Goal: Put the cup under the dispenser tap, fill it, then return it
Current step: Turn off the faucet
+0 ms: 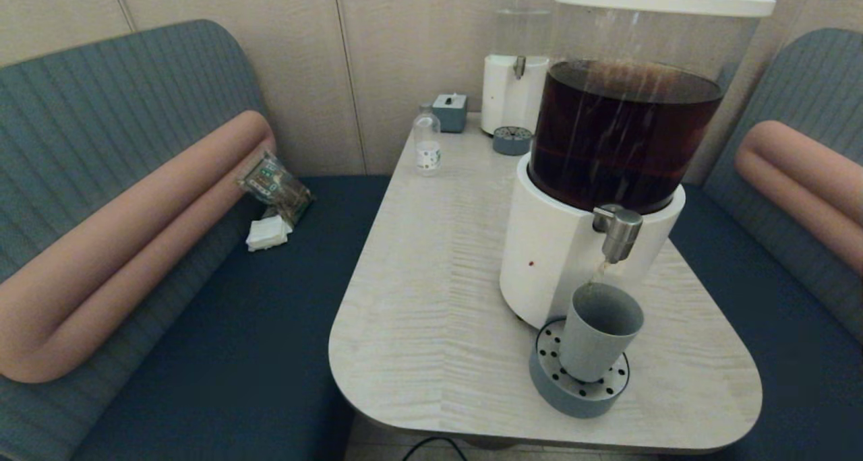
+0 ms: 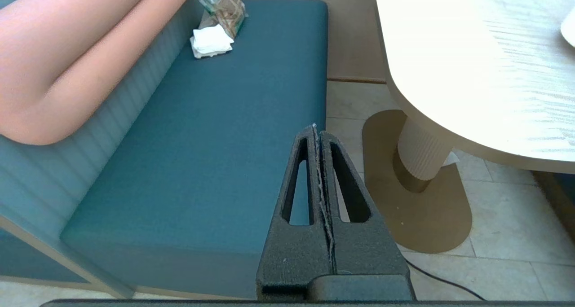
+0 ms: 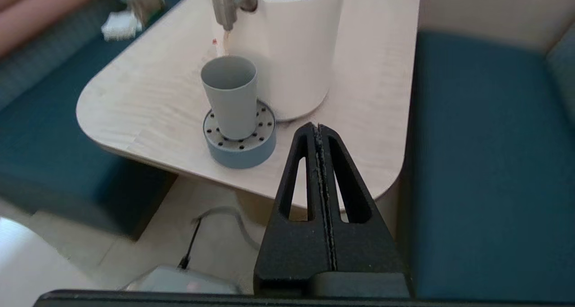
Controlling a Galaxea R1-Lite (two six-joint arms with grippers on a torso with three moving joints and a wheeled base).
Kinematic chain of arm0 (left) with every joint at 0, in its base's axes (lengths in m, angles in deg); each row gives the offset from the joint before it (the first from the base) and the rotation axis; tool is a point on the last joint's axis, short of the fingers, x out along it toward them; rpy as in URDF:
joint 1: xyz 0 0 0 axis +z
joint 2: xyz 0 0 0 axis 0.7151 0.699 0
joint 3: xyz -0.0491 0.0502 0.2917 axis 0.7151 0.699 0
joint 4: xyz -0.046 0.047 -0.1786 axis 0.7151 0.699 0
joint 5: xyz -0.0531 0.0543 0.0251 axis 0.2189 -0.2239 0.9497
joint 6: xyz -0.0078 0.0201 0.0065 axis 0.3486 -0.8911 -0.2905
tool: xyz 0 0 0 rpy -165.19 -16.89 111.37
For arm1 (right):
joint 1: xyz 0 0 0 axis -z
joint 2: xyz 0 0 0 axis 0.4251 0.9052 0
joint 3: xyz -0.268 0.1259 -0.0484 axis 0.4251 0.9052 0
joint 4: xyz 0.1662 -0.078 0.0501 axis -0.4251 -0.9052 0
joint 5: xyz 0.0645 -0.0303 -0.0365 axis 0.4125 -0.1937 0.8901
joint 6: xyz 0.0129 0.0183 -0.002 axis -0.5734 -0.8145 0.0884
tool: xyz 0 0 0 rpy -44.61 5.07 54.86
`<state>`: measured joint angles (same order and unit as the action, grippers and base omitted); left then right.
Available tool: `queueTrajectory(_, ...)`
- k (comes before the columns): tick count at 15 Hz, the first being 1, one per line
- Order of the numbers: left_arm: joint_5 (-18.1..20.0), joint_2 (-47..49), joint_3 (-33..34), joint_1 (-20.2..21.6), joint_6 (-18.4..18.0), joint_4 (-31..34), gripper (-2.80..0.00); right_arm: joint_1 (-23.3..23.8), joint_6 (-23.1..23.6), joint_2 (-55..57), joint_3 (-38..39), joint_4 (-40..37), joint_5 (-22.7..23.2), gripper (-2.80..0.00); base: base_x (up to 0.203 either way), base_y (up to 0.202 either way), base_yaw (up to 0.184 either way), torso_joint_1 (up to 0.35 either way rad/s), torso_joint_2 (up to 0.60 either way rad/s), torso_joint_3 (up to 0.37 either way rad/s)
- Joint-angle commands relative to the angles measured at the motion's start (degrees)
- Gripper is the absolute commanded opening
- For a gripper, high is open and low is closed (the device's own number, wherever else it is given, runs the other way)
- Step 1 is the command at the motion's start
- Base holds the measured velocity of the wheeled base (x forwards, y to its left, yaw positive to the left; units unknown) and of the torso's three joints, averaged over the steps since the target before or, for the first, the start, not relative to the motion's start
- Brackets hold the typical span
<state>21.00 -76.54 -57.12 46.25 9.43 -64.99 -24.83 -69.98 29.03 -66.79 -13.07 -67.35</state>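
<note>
The grey-blue cup (image 1: 599,340) (image 3: 230,101) stands upright on the round perforated drip tray (image 1: 574,385) (image 3: 240,138), directly below the brushed-metal tap (image 1: 618,232) (image 3: 224,4) of the big dispenser (image 1: 627,144) with dark brown liquid. A thin stream of liquid falls from the tap toward the cup's rim. Neither gripper appears in the head view. My right gripper (image 3: 318,128) is shut and empty, off the table's near right edge, apart from the cup. My left gripper (image 2: 317,129) is shut and empty, low beside the blue seat, left of the table.
A small clear bottle (image 1: 427,141), a grey box (image 1: 450,112), a second dispenser (image 1: 518,63) and its drip tray (image 1: 512,140) stand at the table's far end. Packets and a white napkin (image 1: 268,233) lie on the left seat. A cable (image 3: 215,226) runs on the floor.
</note>
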Motion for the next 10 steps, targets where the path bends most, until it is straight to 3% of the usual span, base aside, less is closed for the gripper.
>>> queueTrajectory(1, 0.0, 0.1, 0.1, 0.0, 0.0, 0.0, -2.80, 0.0, 0.6, -6.3, 3.2, 1.1, 0.1, -2.80, 0.000, 0.000, 0.000, 0.000, 0.00, 0.000)
queueTrajectory(6, 0.0, 0.1, 0.1, 0.0, 0.0, 0.0, -2.80, -0.5, 6.4, -18.7, 16.0, 9.7, -3.0, -2.80, 0.000, 0.000, 0.000, 0.000, 0.00, 0.000)
queueTrajectory(10, 0.0, 0.1, 0.1, 0.0, 0.1, 0.0, -2.80, -0.6, 6.4, -19.7, 33.3, 26.1, -8.1, -2.80, 0.000, 0.000, 0.000, 0.000, 0.00, 0.000)
